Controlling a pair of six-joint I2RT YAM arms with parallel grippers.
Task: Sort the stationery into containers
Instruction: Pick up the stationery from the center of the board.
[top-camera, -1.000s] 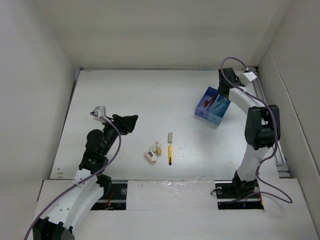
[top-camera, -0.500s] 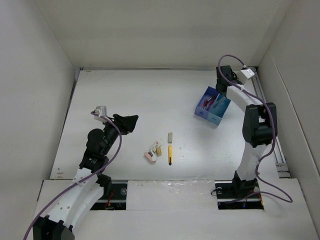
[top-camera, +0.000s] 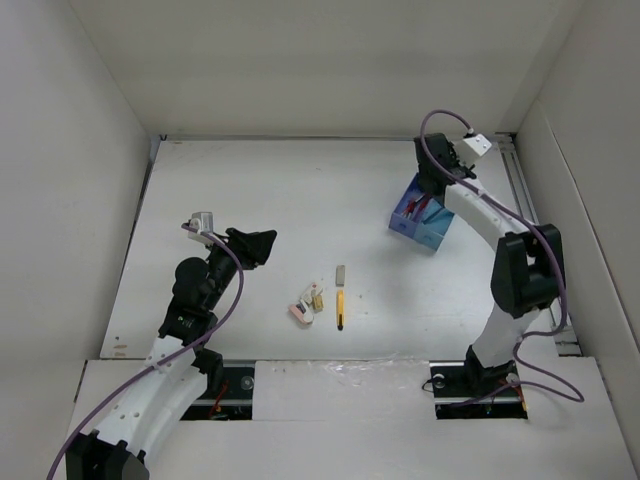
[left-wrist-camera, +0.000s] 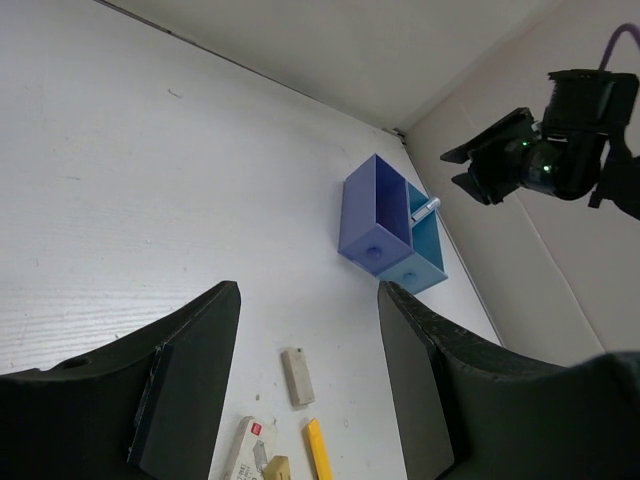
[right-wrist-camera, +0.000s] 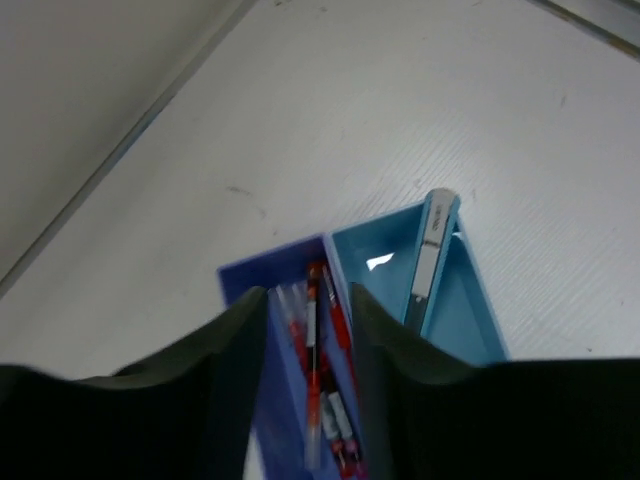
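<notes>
The two-compartment box (top-camera: 420, 215) stands at the back right. Its dark blue half (right-wrist-camera: 300, 330) holds several red pens (right-wrist-camera: 318, 350). A grey pen (right-wrist-camera: 428, 255) leans in the light blue half (right-wrist-camera: 455, 300). My right gripper (top-camera: 428, 178) hovers just above the box, open and empty (right-wrist-camera: 308, 300), with its jaws over the dark blue half. On the table lie a grey eraser (top-camera: 341, 274), a yellow-and-black pen (top-camera: 340, 310), a cream eraser (top-camera: 317, 298) and a pink eraser (top-camera: 301, 313). My left gripper (top-camera: 258, 245) is open and empty, left of them (left-wrist-camera: 308, 300).
White walls enclose the table on the left, back and right. A metal rail (top-camera: 530, 200) runs along the right edge behind the box. The arm bases sit at the near edge.
My right gripper has swung left from the back right corner to above the box. The left arm and the items on the table have not moved.
</notes>
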